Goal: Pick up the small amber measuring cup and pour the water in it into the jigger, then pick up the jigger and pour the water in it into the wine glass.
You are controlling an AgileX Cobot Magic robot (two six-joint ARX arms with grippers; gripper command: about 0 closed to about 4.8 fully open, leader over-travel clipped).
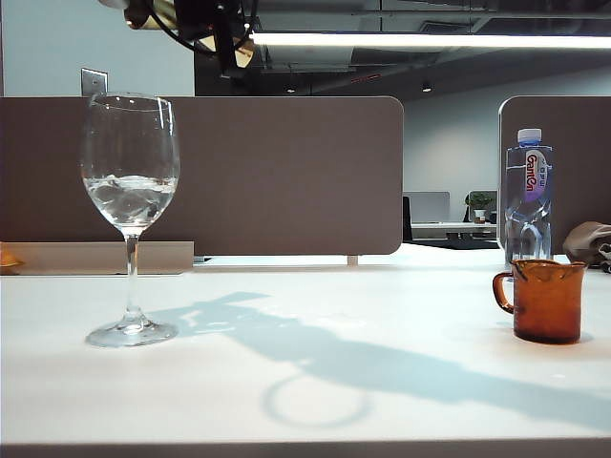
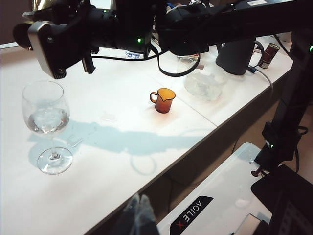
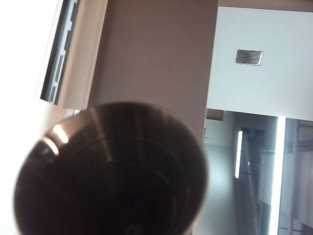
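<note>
Right wrist view: right claw (image 3: 112, 196) (closed) around jigger (image 3: 112, 171).

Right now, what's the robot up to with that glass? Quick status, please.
Right gripper high above wine glass, shut on jigger. Left gripper parked off the table edge, shut. Water in glass. Amber measuring cup standing clear. Nothing in the way.

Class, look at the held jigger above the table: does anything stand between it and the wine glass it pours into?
Nothing visible does. The right gripper holds the jigger high above the wine glass, with only open air between. The small amber measuring cup stands far aside.
</note>
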